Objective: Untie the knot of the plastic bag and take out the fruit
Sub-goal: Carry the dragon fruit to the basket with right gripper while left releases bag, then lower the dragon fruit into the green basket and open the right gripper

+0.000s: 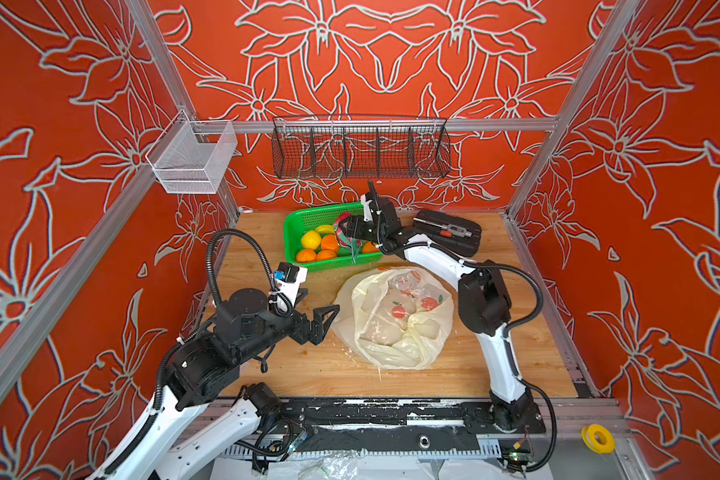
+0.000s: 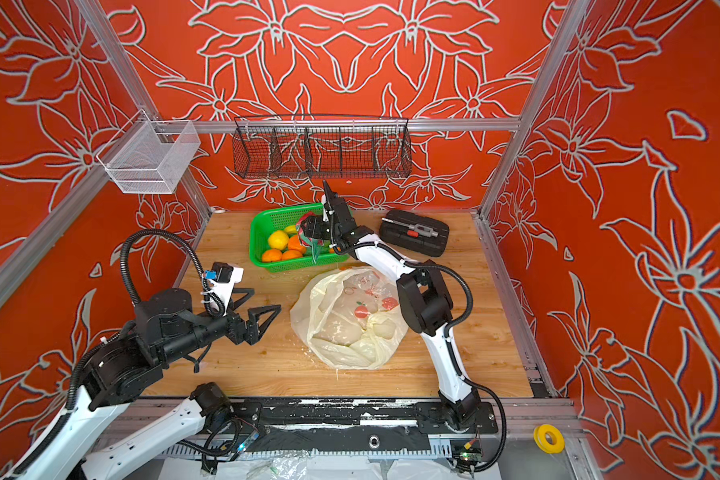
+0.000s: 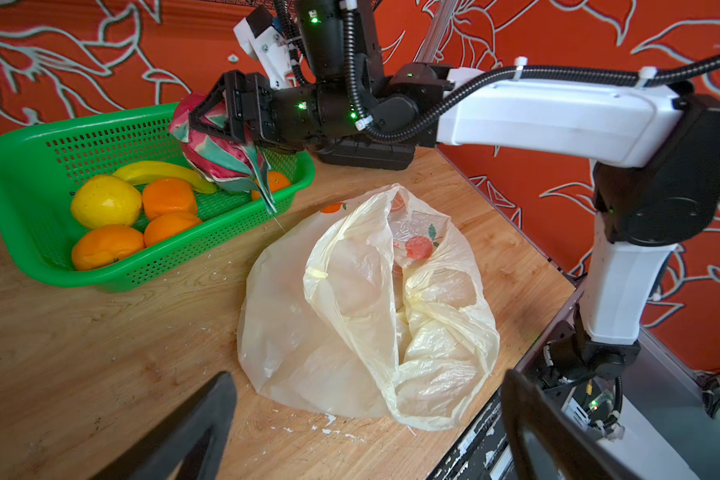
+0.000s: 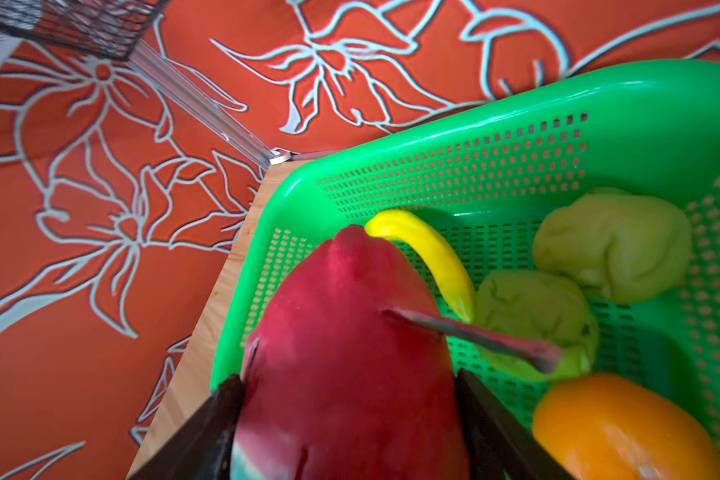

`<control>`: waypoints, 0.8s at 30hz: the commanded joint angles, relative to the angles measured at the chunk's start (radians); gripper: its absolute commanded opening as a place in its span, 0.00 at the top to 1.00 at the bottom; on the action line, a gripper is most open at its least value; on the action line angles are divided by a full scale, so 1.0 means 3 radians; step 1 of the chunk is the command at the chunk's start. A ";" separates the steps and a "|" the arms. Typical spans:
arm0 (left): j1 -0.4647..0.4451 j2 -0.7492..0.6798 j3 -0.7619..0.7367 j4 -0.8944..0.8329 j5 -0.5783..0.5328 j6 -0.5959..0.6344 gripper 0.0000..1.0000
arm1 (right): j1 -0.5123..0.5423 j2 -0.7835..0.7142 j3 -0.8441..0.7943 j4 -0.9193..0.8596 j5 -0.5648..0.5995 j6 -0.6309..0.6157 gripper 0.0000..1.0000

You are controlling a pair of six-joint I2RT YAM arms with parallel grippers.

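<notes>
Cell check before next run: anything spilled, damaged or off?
White flecks litter the table beside the plastic bag, like spilled crumbs. The black front rail looks chipped white. Nothing else stands out.

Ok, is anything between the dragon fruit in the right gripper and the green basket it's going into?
Nothing blocks it: the dragon fruit hangs in the right gripper over the open green basket. The banana and two green fruits lie close beside it, so it may land against them.
</notes>
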 commanded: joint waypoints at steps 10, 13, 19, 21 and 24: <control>-0.0019 -0.0111 -0.0128 -0.0054 -0.0062 0.0043 0.02 | -0.0043 0.1365 0.2105 -0.0607 0.0145 -0.0355 0.59; -0.0017 -0.0129 -0.0146 -0.0072 -0.0114 0.0059 0.02 | -0.0069 0.1353 0.1949 -0.0537 0.0153 -0.0372 0.58; -0.0017 -0.0129 -0.0177 -0.0022 -0.0171 0.0044 0.02 | -0.0075 0.1266 0.1599 -0.0404 0.0148 -0.0537 0.43; -0.0017 -0.0129 -0.0198 -0.0002 -0.0183 0.0045 0.02 | -0.0074 0.1243 0.1581 -0.0360 0.0129 -0.0596 0.36; -0.0019 -0.0111 -0.0210 -0.0004 -0.0218 0.0034 0.02 | -0.0075 0.1177 0.1590 -0.0353 0.0092 -0.0622 0.29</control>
